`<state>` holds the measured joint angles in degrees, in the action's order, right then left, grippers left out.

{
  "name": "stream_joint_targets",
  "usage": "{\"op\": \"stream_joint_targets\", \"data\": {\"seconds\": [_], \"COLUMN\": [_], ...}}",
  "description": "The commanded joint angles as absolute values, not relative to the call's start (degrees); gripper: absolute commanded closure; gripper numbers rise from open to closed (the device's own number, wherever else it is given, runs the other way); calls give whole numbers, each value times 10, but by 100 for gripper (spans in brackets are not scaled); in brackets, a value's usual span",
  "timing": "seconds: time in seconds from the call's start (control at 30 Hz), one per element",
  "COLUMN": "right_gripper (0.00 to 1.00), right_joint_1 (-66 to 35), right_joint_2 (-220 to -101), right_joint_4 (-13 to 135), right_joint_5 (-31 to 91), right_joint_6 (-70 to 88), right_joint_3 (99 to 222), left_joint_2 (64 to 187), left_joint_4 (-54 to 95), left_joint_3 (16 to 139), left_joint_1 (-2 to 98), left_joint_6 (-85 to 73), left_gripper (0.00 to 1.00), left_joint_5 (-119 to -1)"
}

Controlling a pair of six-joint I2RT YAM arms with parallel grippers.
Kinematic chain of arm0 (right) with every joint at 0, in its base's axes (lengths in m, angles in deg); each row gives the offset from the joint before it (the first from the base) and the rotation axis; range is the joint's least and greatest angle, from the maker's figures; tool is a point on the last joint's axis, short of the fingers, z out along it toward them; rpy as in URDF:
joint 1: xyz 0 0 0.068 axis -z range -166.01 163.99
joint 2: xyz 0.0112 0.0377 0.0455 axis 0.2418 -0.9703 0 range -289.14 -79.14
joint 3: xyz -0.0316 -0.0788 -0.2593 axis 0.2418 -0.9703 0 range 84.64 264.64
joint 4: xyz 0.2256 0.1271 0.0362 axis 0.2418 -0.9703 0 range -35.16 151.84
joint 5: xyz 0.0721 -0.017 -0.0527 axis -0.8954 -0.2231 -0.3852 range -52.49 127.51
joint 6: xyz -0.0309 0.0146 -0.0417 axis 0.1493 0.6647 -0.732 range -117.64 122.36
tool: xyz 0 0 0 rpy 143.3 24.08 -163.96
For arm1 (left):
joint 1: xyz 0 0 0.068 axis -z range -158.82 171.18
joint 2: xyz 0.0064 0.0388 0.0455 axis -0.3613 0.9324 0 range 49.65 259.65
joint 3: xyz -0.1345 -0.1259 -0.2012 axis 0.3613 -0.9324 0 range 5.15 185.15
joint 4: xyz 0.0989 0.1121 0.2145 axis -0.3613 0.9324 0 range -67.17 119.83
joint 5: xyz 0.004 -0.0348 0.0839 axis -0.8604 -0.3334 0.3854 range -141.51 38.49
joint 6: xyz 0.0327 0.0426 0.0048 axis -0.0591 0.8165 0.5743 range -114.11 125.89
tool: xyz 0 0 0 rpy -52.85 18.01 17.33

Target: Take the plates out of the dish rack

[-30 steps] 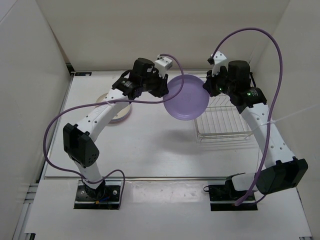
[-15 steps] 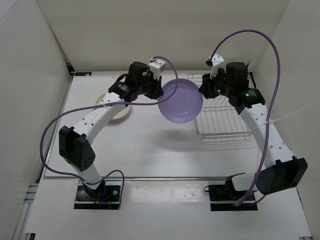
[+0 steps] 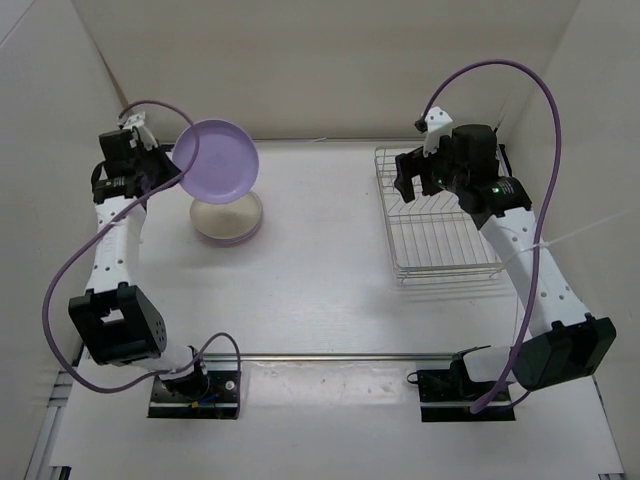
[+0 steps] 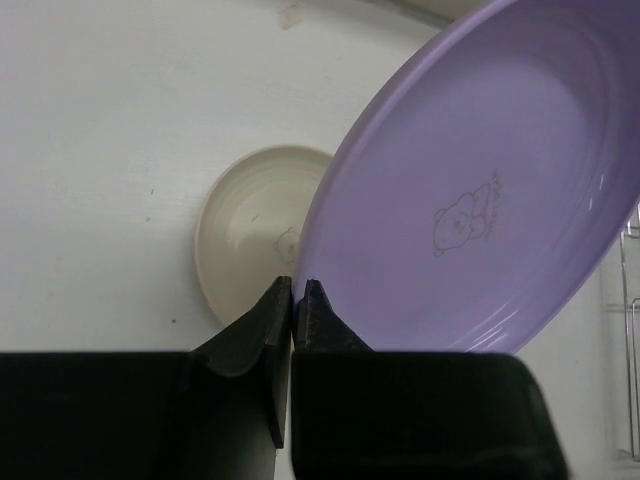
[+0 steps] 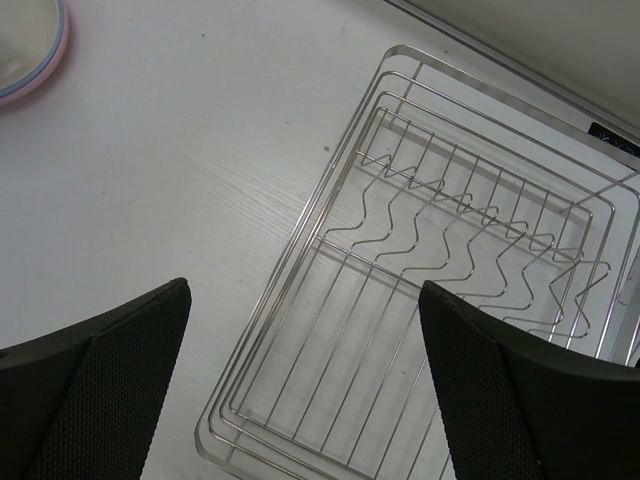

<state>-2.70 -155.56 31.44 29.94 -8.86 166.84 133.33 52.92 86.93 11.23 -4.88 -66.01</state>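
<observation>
My left gripper (image 3: 170, 166) (image 4: 292, 290) is shut on the rim of the lavender plate (image 3: 214, 160) (image 4: 480, 200), which hangs tilted above a stack of plates (image 3: 228, 218) at the far left. The cream plate (image 4: 250, 240) tops that stack, and pink and blue rims (image 5: 30, 75) show beneath it. The silver wire dish rack (image 3: 440, 225) (image 5: 450, 260) lies at the right with no plate in it. Over the rack's left part my right gripper (image 3: 412, 186) (image 5: 302, 290) stands wide open, nothing between its fingers (image 5: 110, 370).
White enclosure walls (image 3: 60, 120) stand close on the left, back and right. Purple cables (image 3: 500, 70) loop above both arms. A metal rail (image 3: 330, 355) runs along the table's near edge by the arm bases.
The right gripper opened and let go of the lavender plate. The left arm carried the plate from the middle of the table to above the stack at far left.
</observation>
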Motion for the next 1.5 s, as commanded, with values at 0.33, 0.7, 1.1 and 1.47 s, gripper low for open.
{"op": "stream_joint_targets", "data": {"seconds": [0.33,0.7,1.1,1.47], "right_gripper": [2,2,2,2], "right_joint_1": [-26,-26,-26,-26], "right_joint_2": [-1508,-1508,-1502,-1491], "right_joint_4": [324,329,329,334], "right_joint_5": [328,333,328,322], "right_joint_6": [-117,-122,-122,-122], "right_joint_3": [1648,1648,1637,1626], "left_joint_2": [1505,1565,1608,1602], "left_joint_4": [581,548,537,567], "left_joint_3": [830,841,882,916], "left_joint_1": [-18,-23,-6,32], "left_joint_6": [-84,-97,-113,-103], "left_gripper": [89,89,89,87], "left_joint_5": [-849,-860,-835,-810]}}
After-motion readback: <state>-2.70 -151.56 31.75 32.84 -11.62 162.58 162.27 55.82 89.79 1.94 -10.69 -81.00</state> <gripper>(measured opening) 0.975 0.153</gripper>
